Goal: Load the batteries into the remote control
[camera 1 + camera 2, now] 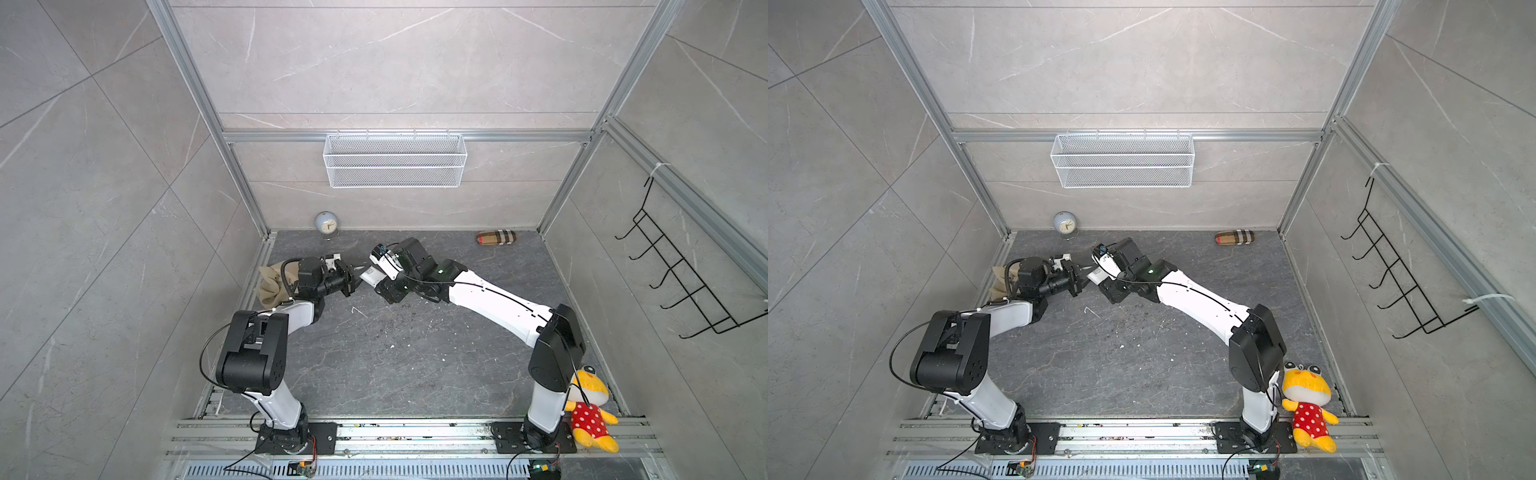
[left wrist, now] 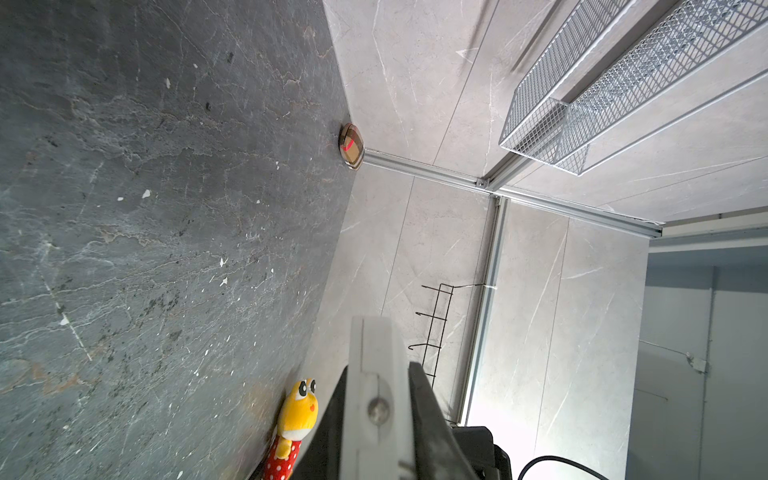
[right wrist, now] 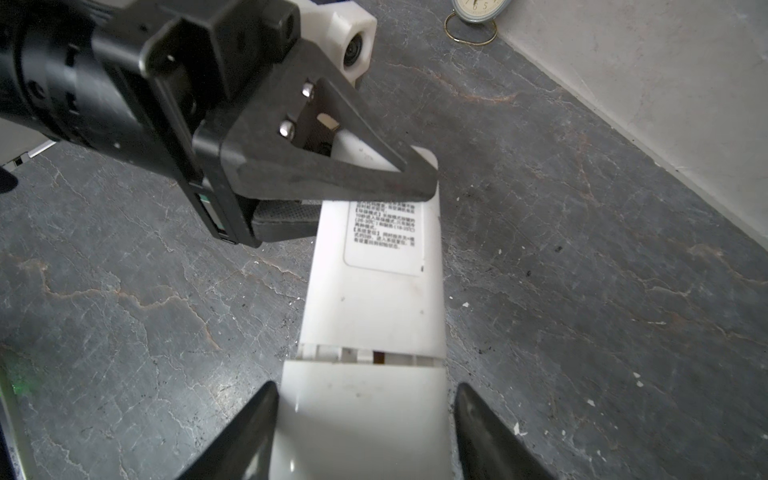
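The remote control is a white oblong held above the dark floor, back side up, with a printed label. It shows as a white patch between the two arms in both top views. My left gripper is shut on its far end; in the left wrist view the white edge sits between the black fingers. My right gripper straddles the back cover with a thin gap on one side. A narrow slit separates the cover from the body. The batteries are hidden.
A round white clock stands at the back wall and a plaid pouch lies at the back right. Beige cloth sits behind the left arm. A plush toy leans by the right base. A wire basket hangs on the wall.
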Tool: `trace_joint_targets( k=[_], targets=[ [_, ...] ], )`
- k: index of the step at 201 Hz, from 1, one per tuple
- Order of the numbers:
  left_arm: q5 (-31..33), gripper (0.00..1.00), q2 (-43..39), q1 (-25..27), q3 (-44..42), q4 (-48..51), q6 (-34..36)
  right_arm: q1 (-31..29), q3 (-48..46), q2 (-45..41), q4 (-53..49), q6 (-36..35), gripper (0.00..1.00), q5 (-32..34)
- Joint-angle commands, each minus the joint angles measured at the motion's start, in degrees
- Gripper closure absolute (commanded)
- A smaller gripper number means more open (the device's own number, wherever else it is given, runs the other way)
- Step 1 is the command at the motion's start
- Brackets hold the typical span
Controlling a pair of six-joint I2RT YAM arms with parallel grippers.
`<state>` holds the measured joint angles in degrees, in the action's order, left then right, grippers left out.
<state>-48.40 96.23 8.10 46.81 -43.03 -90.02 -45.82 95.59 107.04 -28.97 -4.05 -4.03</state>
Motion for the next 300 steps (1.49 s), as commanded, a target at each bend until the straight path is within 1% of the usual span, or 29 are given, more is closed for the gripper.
trace_joint_targets(
  k=[1,82,162,170,195,213,259,300],
  targets=[
    [-1.2,1.00,-3.0,-0.3,1.4,-3.2,-0.5,-0.5,1.6,0.5,-0.7,0.8,0.37,0.2],
    [-0.7,1.00,-3.4,-0.3,0.7,-5.2,-0.5,0.1,3.7,0.8,-2.2,4.1,0.38,-1.6],
    [-0.9,1.00,-2.9,-0.3,0.7,-5.5,-0.9,0.1,6.0,1.1,-4.4,3.4,0.40,-1.0],
    [-0.9,1.00,-2.9,-0.3,0.9,-5.5,-0.9,0.1,6.0,1.2,-4.5,3.2,0.38,-1.1],
    [-1.0,1.00,-2.6,-0.3,1.2,-5.6,-1.2,0.1,5.9,1.2,-4.5,3.1,0.28,-1.1],
    [-1.0,1.00,-2.4,-0.3,1.3,-5.8,-1.3,0.2,6.0,1.4,-4.7,2.8,0.26,-1.1],
    [-0.9,1.00,-2.4,-0.3,1.3,-6.1,-1.7,0.1,6.1,1.5,-5.0,2.2,0.26,-0.9],
    [-0.7,1.00,-2.2,-0.3,1.4,-6.4,-1.9,0.0,6.1,1.5,-4.9,2.2,0.31,-0.4]
  ],
)
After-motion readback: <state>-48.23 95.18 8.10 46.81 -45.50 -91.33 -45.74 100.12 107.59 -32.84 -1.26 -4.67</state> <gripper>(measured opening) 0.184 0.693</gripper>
